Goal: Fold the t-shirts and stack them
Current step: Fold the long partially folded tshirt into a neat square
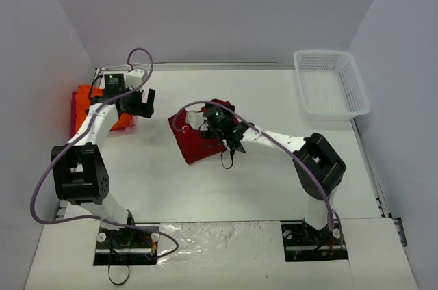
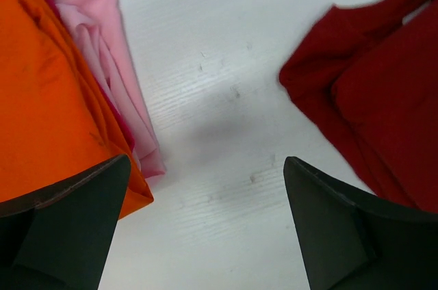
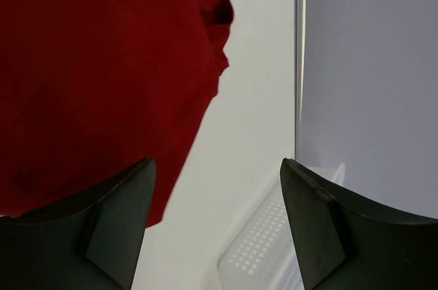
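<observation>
Top external: left gripper [image 1: 142, 104] and right gripper [image 1: 220, 127] gape empty.
Snagging one layer could unfold the dark red cloth t-shirt [image 1: 194, 146].

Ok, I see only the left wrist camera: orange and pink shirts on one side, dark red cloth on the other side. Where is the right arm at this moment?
Observer: The right gripper hangs over the dark red shirt, near the middle of the table.
Operator: Does it hold the cloth?
Observer: No. In its own wrist view the fingers stand apart with nothing between them; the shirt lies beside one finger.
Operator: And is there something else on the table?
Observer: A white mesh basket stands at the far right corner, with no shirt in it.
</observation>
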